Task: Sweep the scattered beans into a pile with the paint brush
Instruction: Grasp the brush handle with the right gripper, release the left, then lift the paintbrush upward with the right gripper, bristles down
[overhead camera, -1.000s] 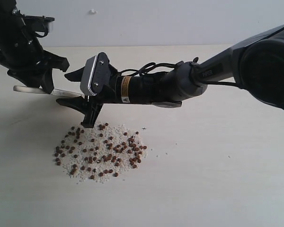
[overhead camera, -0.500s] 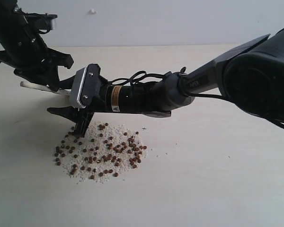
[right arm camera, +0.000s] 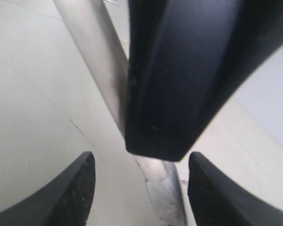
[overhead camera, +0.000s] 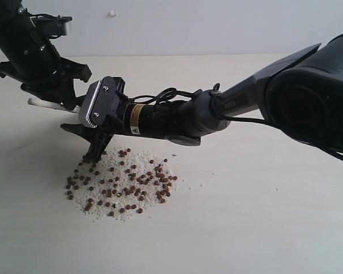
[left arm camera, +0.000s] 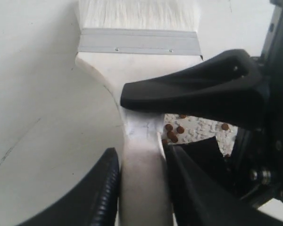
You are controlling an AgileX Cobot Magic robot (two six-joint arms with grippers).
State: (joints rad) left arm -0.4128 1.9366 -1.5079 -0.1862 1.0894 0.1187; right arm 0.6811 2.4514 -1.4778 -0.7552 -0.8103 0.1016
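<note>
The paint brush (left arm camera: 140,94) has a cream handle, a silver ferrule and white bristles. My left gripper (left arm camera: 141,160) is shut on its handle, at the far left of the exterior view (overhead camera: 56,91). There only the pale handle end (overhead camera: 40,104) shows. My right gripper (overhead camera: 83,142) reaches across from the right and stands open, one finger on each side of the brush blade. The blade shows edge-on (right arm camera: 162,197) between the right gripper's jaws (right arm camera: 141,160), with a gap on both sides. The beans (overhead camera: 123,182) lie in a loose round patch with whitish grains just in front of that gripper.
The right arm (overhead camera: 217,108) stretches low across the pale table (overhead camera: 263,217) from the right edge. The left arm (overhead camera: 23,45) stands at the back left. A white wall (overhead camera: 188,23) closes the far side. A few stray grains (overhead camera: 200,184) lie right of the patch.
My right gripper has moved slightly left and down, close to the brush. The left arm, with the brush, has shifted slightly to the right. The beans have not moved.
</note>
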